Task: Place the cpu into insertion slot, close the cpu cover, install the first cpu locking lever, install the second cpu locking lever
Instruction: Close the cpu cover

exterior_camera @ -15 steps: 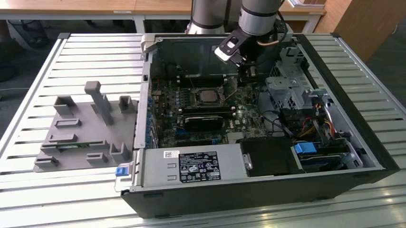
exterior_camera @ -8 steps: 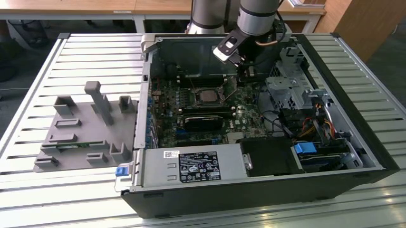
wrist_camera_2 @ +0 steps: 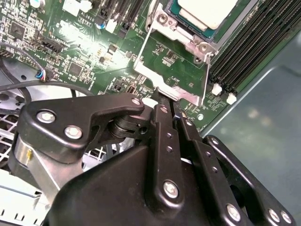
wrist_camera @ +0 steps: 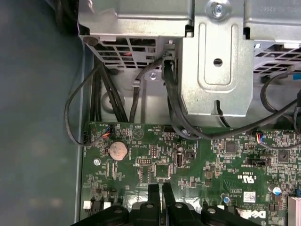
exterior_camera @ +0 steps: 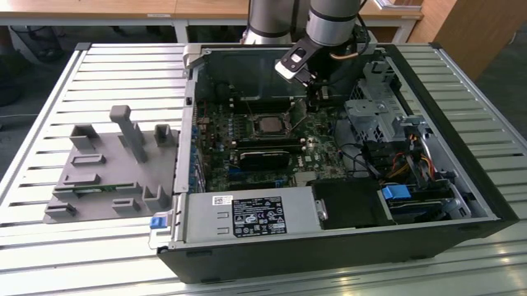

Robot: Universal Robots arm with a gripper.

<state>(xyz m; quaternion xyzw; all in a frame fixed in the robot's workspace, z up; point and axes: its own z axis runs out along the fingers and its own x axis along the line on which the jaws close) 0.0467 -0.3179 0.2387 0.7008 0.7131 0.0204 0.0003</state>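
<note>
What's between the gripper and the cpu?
In the second wrist view, the open thin silvery cpu cover frame, green board showing through its window.

**Cut off, covered or too small to tell**

In the second wrist view the cpu (wrist_camera_2: pixel 207 9) runs off the picture's edge with one corner showing. The gripper (wrist_camera_2: pixel 169 106) covers the near lip of the cpu cover (wrist_camera_2: pixel 183 94) and much of the circuit board (wrist_camera_2: pixel 70 56), and its own body is cropped by the frame. In the exterior view the arm (exterior_camera: pixel 329 21) is cut by the top edge at upper centre, the cpu cover's tilt is too small to tell, and the desk (exterior_camera: pixel 49 259) runs past the lower left corner. In the first wrist view black cables (wrist_camera: pixel 171 94) vanish behind a metal bracket (wrist_camera: pixel 216 70).
</note>
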